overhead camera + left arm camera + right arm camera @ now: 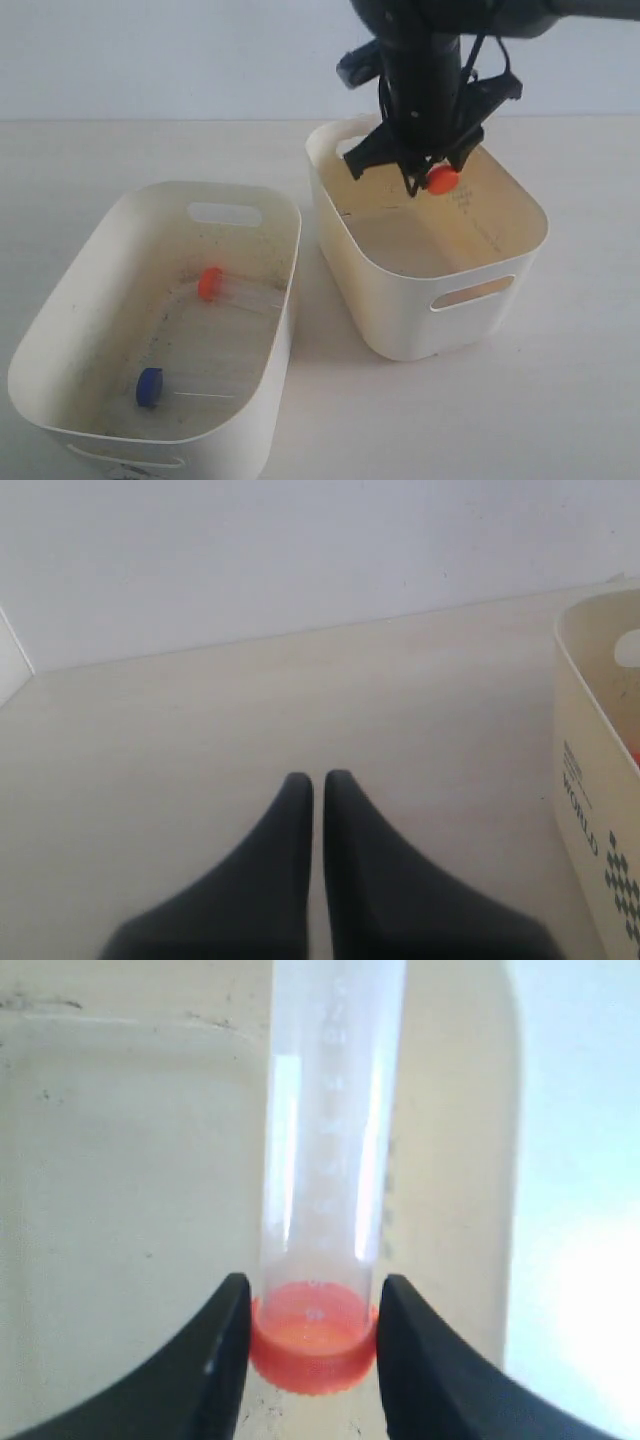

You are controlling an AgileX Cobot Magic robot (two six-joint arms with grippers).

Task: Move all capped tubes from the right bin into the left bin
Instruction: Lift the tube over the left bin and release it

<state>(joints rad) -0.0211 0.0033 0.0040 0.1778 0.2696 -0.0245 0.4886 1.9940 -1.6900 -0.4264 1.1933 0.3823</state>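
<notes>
Clamping orange-capped tube (325,1180), right claw (316,1292) clear of right bin (400,330) walls; left claw (318,782) closed

The light was bright, even and diffuse in all three views, with no hard beam. In the exterior view the right bin (400,310) threw a soft, faint shadow on the pale tabletop (580,400) toward the left bin (100,270), whose near inner wall lay in mild shade. That picture was slightly soft and grainy. In the left wrist view the left tool (318,777) read as a dark, featureless shape with fuzzy edges, out of focus. In the right wrist view the right tool (315,1290) was sharper. The orange-capped tube (325,1160) bore two white vertical glare streaks, and one side of the background washed out to pale blue-white.
</notes>
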